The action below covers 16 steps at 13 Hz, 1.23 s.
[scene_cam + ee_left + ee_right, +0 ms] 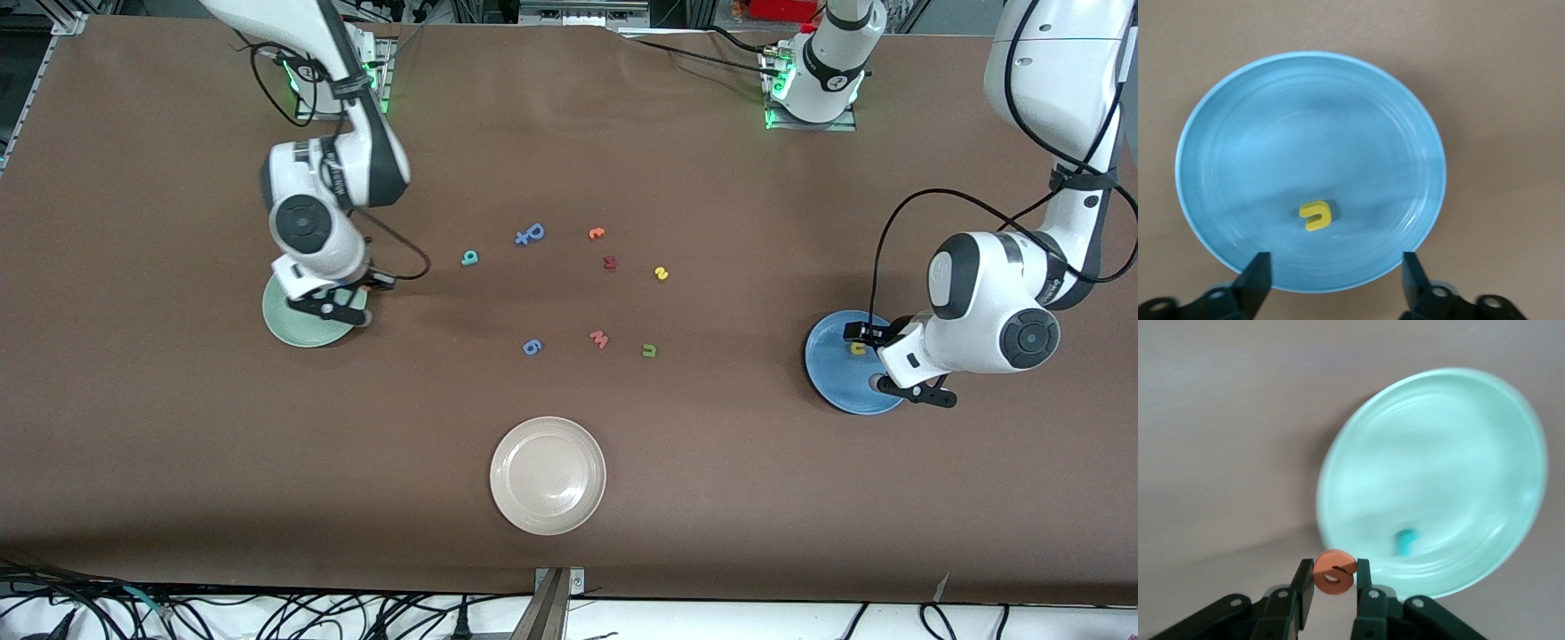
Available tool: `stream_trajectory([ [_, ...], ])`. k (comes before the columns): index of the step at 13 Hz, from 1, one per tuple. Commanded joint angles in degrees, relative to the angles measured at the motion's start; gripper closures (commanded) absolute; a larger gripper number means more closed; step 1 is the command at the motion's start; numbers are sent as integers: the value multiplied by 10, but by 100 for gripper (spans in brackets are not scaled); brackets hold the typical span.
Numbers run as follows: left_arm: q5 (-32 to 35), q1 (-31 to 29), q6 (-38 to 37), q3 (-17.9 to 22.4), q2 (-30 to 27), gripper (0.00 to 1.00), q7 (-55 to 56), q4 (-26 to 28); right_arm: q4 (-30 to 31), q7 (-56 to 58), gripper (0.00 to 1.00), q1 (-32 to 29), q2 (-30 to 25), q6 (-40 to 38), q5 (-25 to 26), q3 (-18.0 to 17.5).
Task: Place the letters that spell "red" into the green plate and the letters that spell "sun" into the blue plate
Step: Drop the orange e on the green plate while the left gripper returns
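My right gripper (pixel 1333 571) (pixel 338 307) is shut on the round orange "e" (pixel 1333 573) and hangs over the rim of the green plate (pixel 1451 453) (pixel 293 326). A small teal "r" (pixel 1405 541) lies in that plate. Above the blue plate (pixel 1311 127) (pixel 831 373) my left gripper (pixel 1336 265) (pixel 876 360) is open and holds nothing. The yellow "u" (pixel 1316 215) (pixel 857 348) lies in the blue plate. Mid-table lie the teal "d" (pixel 469 258), the yellow "s" (pixel 661 273) and the green "n" (pixel 649 351).
Other letters lie mid-table: a blue one (pixel 530 235), a second orange one (pixel 597 234), a dark red one (pixel 610 262), a blue "6" (pixel 532 347) and a pink "w" (pixel 599 339). A whitish plate (pixel 548 487) sits nearer the front camera.
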State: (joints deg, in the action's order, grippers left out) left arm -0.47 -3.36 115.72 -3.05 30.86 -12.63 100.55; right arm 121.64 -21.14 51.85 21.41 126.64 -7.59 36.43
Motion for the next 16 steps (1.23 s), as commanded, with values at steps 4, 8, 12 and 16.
stream_trajectory([
  [4, -39, 9, -8, -91, -54, 0, 189, 28, 8, 173, 94, -34, 17, 0, -8, 52],
  [8, -38, 11, 80, -192, -69, 0, 415, 85, 8, 171, 1, -34, 19, -8, -8, 49],
  [12, 10, 57, 233, -231, -81, 0, 571, 192, 6, 102, 1, -25, 12, -30, -10, 26],
  [16, 129, 99, 255, -235, -53, 0, 740, 193, 6, -171, 17, -24, -6, -30, -10, -84],
])
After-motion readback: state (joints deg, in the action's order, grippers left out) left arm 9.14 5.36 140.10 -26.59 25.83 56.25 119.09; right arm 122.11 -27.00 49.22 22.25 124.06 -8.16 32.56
